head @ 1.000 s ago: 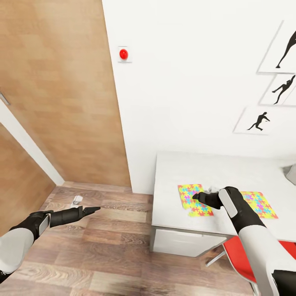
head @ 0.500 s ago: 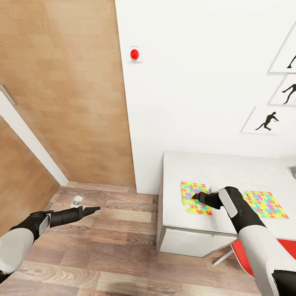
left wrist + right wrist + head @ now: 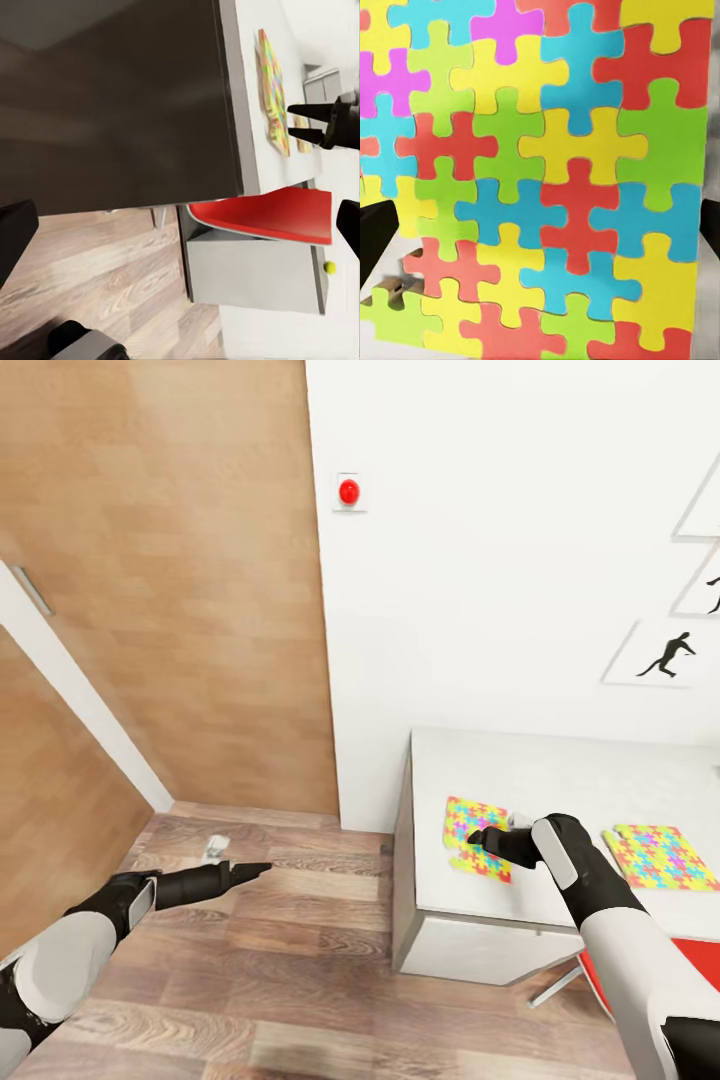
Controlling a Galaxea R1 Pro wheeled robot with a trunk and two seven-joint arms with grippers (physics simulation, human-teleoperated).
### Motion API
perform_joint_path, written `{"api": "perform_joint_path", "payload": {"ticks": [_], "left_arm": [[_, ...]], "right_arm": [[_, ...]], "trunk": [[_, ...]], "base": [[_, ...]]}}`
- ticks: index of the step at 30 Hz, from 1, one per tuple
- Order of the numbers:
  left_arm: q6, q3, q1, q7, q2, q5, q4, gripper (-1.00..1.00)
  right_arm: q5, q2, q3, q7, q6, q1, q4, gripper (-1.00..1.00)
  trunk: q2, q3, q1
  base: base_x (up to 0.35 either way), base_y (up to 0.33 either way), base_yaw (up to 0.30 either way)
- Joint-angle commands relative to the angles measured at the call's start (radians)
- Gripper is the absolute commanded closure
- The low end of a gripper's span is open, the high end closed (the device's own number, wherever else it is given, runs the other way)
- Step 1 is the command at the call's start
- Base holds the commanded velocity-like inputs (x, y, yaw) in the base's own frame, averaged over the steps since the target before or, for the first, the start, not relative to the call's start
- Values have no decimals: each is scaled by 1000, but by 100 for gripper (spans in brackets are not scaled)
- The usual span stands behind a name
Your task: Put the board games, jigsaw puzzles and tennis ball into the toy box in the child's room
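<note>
White walls and a wood-panelled door close off this corner of the child's room, with plank floor [image 3: 260, 960] running below.

Nearest, the left claw [image 3: 262, 870] hangs low over bare floor, well away from the table [image 3: 560, 770]; its fingers are wide open and it carries nothing. That parked pose probably keeps it clear of the table's end while the other arm works.

A red chair [image 3: 700, 960] sits tucked under the near edge of the table, beside the right forearm.

Further on, the right claw [image 3: 476, 838] sits low over the nearer jigsaw puzzle [image 3: 470, 830], which lies flat near the table's end corner. The left wrist view shows its two fingers [image 3: 307, 111] parted and pointing at the sheet, empty. The right wrist camera looks straight onto the coloured pieces [image 3: 547, 180], so the claw is probably lined up to take the thin sheet by an edge.

A second puzzle [image 3: 665, 855] lies flat further along the table, apart from the first.

Beyond, a red button [image 3: 348, 491] and framed figure pictures [image 3: 665, 655] hang on the wall.
</note>
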Motion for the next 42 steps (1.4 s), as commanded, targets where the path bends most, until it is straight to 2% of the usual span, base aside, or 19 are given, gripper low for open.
{"api": "perform_joint_path", "payload": {"ticks": [1, 6, 9, 17, 27, 42], "left_arm": [[11, 9, -2, -5, -6, -9, -1, -100], [11, 9, -3, -6, -31, -10, -3, -100], [10, 9, -3, -6, -34, -10, -3, -100], [9, 9, -3, -7, -35, -10, -3, -100], [8, 9, -3, -7, -36, -10, -3, -100], [8, 9, -3, -8, -38, -10, -3, -100]], "right_arm": [[-11, 0, 0, -10, 4, -1, -1, -100], [-11, 0, 0, -10, 5, -1, -2, -100], [-11, 0, -1, -9, 5, -1, -3, -100], [-11, -1, -2, -5, 5, -2, -6, -100], [-3, -3, -1, 71, 4, -2, -6, -100], [2, -4, -2, 78, 4, -2, -6, -100]], "trunk": [[-2, -2, 1], [-2, -2, 1], [-2, -2, 1], [-2, -2, 1], [-2, -2, 1], [-2, -2, 1]], "base": [[0, 79, 0], [0, 175, 0], [0, 103, 0], [0, 24, 0], [0, 91, 0], [0, 95, 0]]}}
